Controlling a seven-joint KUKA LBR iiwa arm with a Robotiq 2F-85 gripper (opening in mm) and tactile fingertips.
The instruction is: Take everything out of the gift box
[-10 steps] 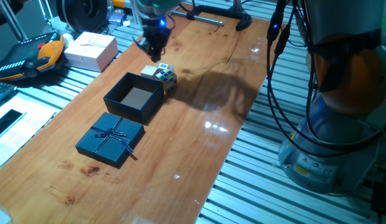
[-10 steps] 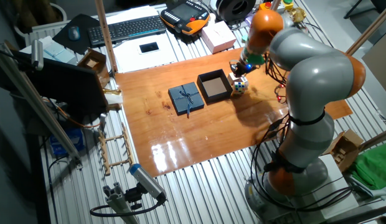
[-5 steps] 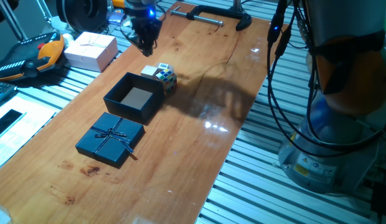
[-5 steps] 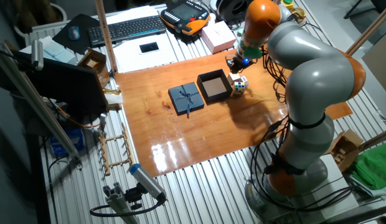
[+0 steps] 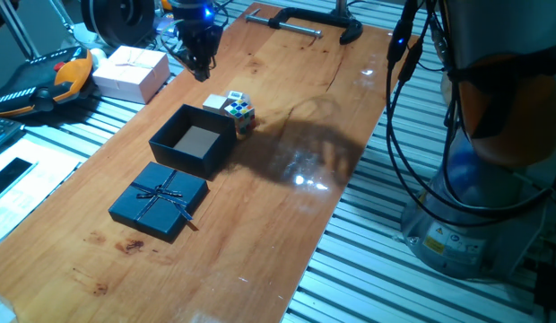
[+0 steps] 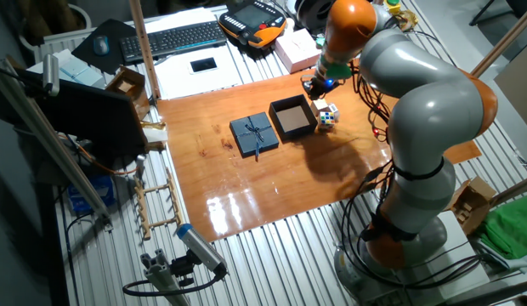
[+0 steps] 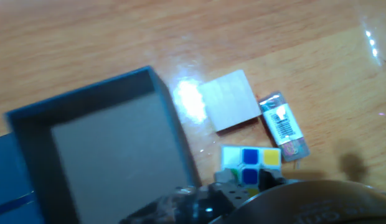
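Note:
The dark navy gift box (image 5: 193, 141) stands open on the wooden table, and its brown inside is empty. It also shows in the other fixed view (image 6: 291, 117) and the hand view (image 7: 93, 149). Its lid (image 5: 160, 199) with the ribbon bow lies in front of it. The cream block (image 5: 215, 104) and the multicoloured puzzle cube (image 5: 240, 110) sit on the table just behind the box, side by side. The hand view shows both the block (image 7: 230, 101) and the cube (image 7: 251, 163). My gripper (image 5: 199, 61) hangs above the table's far left edge, away from the cubes, empty, with its fingers closed.
A pale pink ribbon box (image 5: 130, 72) sits off the table's left edge. A small barcode tag (image 7: 283, 134) lies beside the block. A black clamp (image 5: 296, 20) is at the far end. The robot's base and cables (image 5: 475, 135) stand on the right.
My gripper has risen from above the two cubes and moved left and away toward the table's far left edge. The cubes, box and lid have not moved.

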